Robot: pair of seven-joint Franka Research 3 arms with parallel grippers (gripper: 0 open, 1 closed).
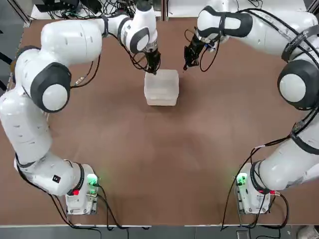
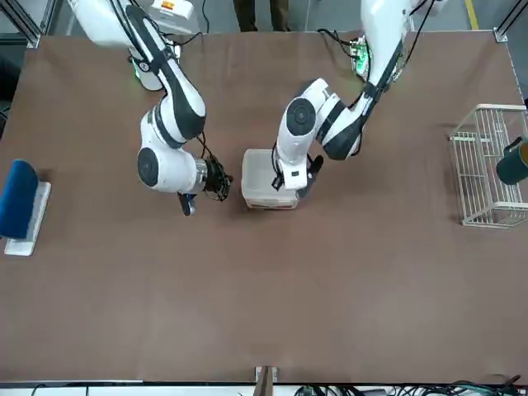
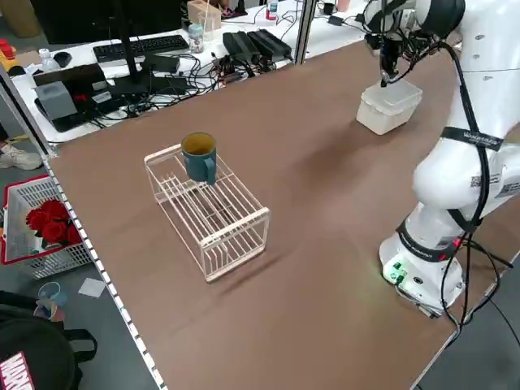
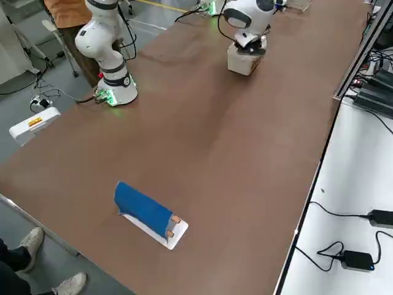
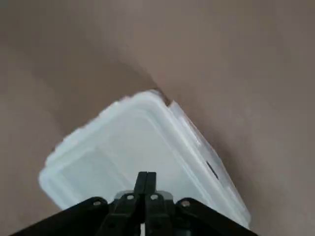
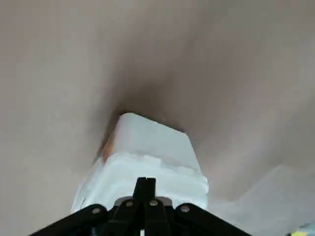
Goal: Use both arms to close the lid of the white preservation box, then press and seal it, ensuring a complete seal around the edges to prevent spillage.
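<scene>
Four fingers (image 5: 150, 184), one box (image 5: 128, 147)

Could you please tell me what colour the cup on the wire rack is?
Blue-green outside, mustard-brown inside; left side view.

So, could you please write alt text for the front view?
Two white robot arms reach over a brown table: the left gripper above a lidded translucent white box, the right gripper beside it. A white wire rack holds a teal mug.
</scene>
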